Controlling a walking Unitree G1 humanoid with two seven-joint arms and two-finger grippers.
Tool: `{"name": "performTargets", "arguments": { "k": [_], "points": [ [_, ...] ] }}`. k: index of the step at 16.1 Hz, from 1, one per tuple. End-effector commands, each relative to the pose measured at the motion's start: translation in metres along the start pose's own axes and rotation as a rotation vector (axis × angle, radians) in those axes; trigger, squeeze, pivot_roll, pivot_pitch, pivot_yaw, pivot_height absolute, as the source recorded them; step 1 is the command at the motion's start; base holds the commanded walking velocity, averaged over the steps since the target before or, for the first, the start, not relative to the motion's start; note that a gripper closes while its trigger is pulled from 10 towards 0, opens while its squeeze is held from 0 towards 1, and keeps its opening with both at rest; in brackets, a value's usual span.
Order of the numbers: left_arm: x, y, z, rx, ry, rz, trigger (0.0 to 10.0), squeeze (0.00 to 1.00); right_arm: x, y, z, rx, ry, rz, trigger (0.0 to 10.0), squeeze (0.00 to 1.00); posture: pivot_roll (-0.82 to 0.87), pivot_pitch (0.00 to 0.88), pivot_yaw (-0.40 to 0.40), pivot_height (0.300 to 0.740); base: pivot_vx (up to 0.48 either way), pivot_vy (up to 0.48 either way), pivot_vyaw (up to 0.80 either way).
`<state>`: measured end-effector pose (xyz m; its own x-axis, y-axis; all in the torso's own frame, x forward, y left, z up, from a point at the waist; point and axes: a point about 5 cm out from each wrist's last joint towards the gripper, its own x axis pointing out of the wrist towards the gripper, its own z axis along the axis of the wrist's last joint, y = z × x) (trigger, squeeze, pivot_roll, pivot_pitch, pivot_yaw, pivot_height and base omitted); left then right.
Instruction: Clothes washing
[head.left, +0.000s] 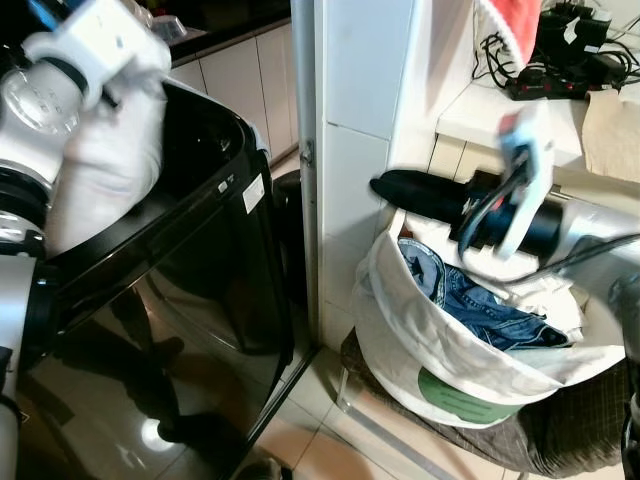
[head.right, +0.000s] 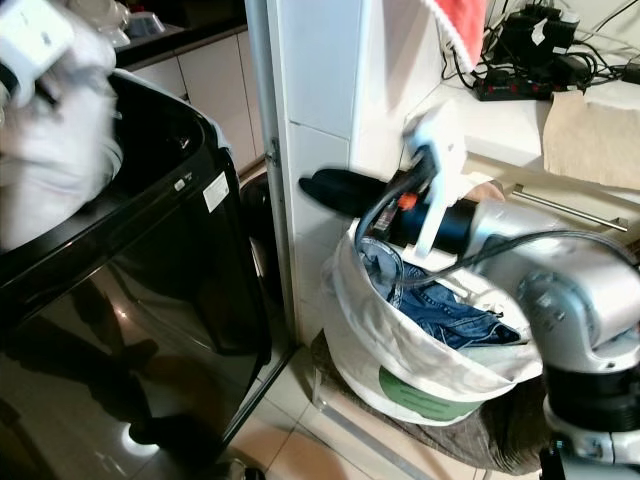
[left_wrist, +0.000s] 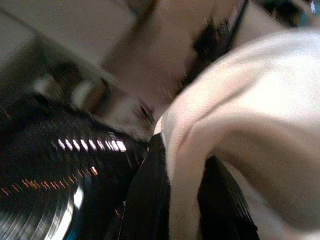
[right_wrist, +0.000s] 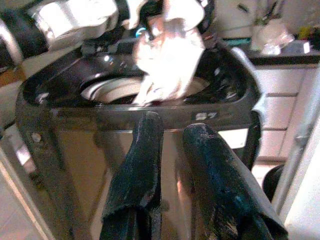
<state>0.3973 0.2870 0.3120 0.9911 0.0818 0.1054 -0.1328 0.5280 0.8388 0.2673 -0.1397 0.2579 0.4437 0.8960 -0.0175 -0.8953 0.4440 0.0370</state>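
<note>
The left gripper (left_wrist: 172, 200) holds a white garment (head.left: 105, 165) over the open top of the black washer (head.left: 190, 300), its 2 fingers (left_wrist: 145, 200) clamped on a fold of the cloth. The garment hangs directly above the drum (right_wrist: 115, 90), so the drop appears to turn on that vertical line: cloth above, opening below, with the bulk hanging near the washer's front rim. The right gripper (head.left: 400, 190) points toward the washer from above the laundry bag (head.left: 400, 320), fingers slightly apart and empty. Jeans (head.left: 480, 305) lie in the bag just below the right arm, which is much the nearer to them for a next pick.
</note>
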Motion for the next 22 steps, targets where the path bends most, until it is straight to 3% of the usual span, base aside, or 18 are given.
{"name": "performTargets", "arguments": {
  "k": [1, 2, 3, 5, 6, 14, 16, 17, 18, 19, 20, 21, 22],
  "points": [
    [0.0, 0.006, -0.007, -0.017, 0.067, 0.014, 0.0, 0.0, 0.002, 0.006, 0.0, -0.023, 0.018, 0.014, 10.0, 0.0, -0.08, 0.0, 0.073, 0.74, 0.0, 0.0, 0.0],
    [-0.002, 0.005, -0.018, -0.04, 0.158, -0.008, 2.9, 0.0, 0.003, 0.007, -0.001, -0.024, 0.026, 0.019, 10.0, 0.0, -0.08, 0.0, 0.073, 0.74, 0.0, 0.0, 0.0],
    [-0.005, 0.005, -0.027, -0.07, 0.231, -0.033, 10.0, 0.0, 0.003, 0.008, -0.001, -0.023, 0.032, 0.025, 10.0, 0.0, -0.08, 0.0, 0.073, 0.74, 0.0, 0.0, 0.0],
    [-0.01, -0.003, -0.041, -0.183, 0.335, -0.171, 10.0, 0.0, 0.005, 0.013, -0.006, -0.019, 0.06, 0.057, 10.0, 0.0, -0.08, 0.0, 0.07, 0.74, 0.0, 0.0, 0.0],
    [-0.011, -0.004, -0.043, -0.2, 0.348, -0.197, 10.0, 1.0, 0.006, 0.014, -0.008, -0.017, 0.076, 0.064, 10.0, 0.0, -0.08, 0.0, 0.07, 0.74, 0.0, 0.0, 0.0],
    [-0.039, 0.002, -0.082, -0.289, 0.483, -0.392, 10.0, 1.0, 0.007, 0.01, -0.02, -0.004, 0.149, 0.05, 10.0, 0.0, -0.05, 0.0, 0.05, 0.74, 0.0, 0.0, 0.0],
    [-0.04, 0.003, -0.081, -0.293, 0.46, -0.396, 10.0, 1.0, 0.009, -0.003, -0.02, -0.005, 0.142, -0.044, 10.0, 0.0, -0.05, 0.0, 0.05, 0.74, 0.0, 0.0, 0.0],
    [-0.037, -0.002, -0.069, -0.308, 0.352, -0.427, 10.0, 1.0, 0.009, -0.023, -0.022, -0.001, 0.151, -0.208, 10.0, 0.0, -0.05, 0.0, 0.05, 0.74, 0.0, 0.0, 0.0],
    [-0.032, -0.023, -0.038, -0.456, 0.126, -0.506, 10.0, 0.0, 0.002, -0.051, -0.032, -0.036, 0.235, -0.447, 10.0, 0.0, -0.05, 0.0, 0.056, 0.74, 0.0, 0.0, 0.0],
    [-0.033, -0.03, -0.028, -0.488, 0.046, -0.537, 10.0, 0.0, -0.002, -0.058, -0.036, -0.038, 0.256, -0.507, 10.0, 0.0, -0.05, 0.0, 0.056, 0.74, 0.0, 0.0, 0.0],
    [-0.036, -0.044, -0.013, -0.562, -0.059, -0.583, 10.0, 0.0, -0.008, -0.068, -0.041, -0.049, 0.288, -0.582, 10.0, 0.89, -0.06, 0.0, 0.065, 0.74, 0.0, 0.0, 0.0],
    [-0.049, -0.074, 0.013, -0.627, -0.234, -0.652, 10.0, 0.0, -0.022, -0.085, -0.054, -0.081, 0.367, -0.696, 10.0, 1.0, -0.06, 0.0, 0.066, 0.74, 0.0, 0.0, 0.0],
    [-0.055, -0.085, 0.022, -0.645, -0.289, -0.674, 10.0, 0.0, -0.028, -0.09, -0.059, -0.092, 0.396, -0.73, 10.0, 1.0, -0.06, 0.0, 0.066, 0.74, 0.0, 0.0, 0.0]
  ]
}}
